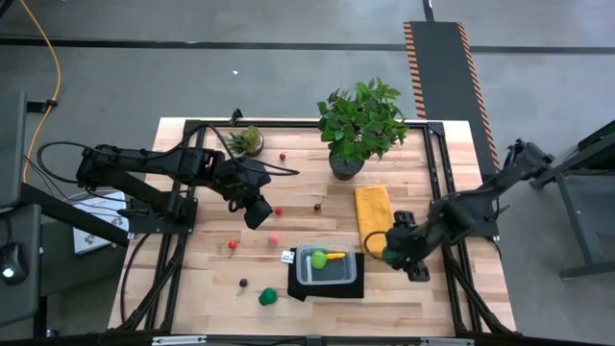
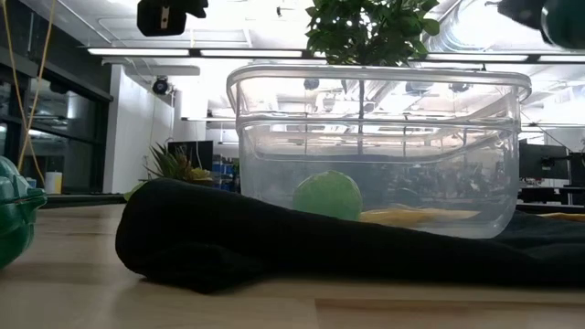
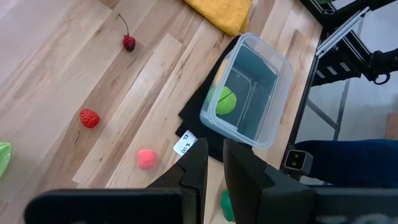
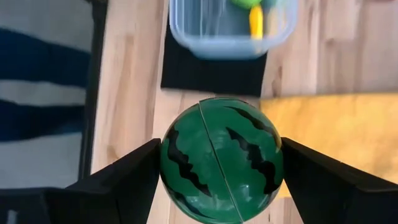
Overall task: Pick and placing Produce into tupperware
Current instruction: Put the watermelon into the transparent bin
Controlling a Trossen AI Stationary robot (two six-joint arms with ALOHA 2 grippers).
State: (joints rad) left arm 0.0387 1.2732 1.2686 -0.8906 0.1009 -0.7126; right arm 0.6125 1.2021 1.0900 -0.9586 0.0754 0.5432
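Green and black-striped, a toy watermelon [image 4: 221,158] sits clamped between the right gripper [image 1: 396,252]'s widely spread fingers, filling the whole gap, with both pads pressed on its round sides. In the high view that gripper hangs just off the tupperware [image 1: 327,266]'s three o'clock side, over the lower end of the yellow cloth [image 1: 373,211]. The clear tub rests on a black mat [image 1: 327,285] and already holds a green ball-like piece [image 1: 318,259] and a yellow piece [image 1: 335,256].

The left gripper [image 1: 258,212] waits at about ten o'clock from the tub, its fingers nearly together and carrying nothing. Loose produce lies near it: a strawberry [image 3: 89,117], a pink piece [image 3: 147,158], a cherry [image 3: 128,42], plus a dark berry [image 1: 243,283] and a green piece [image 1: 268,296] at the tub's eight o'clock.

The likely next step is to carry the watermelon across and release it inside. Several things could spoil that. The melon is round and smooth, so the two-point hold may let it roll out if the arm swings quickly. It looks large against the tub's opening, so an off-centre drop could strike the rim and bounce onto the table. A low approach could knock the light container along its soft mat. Landing on the pieces already inside could also make it settle unevenly or pop back out.
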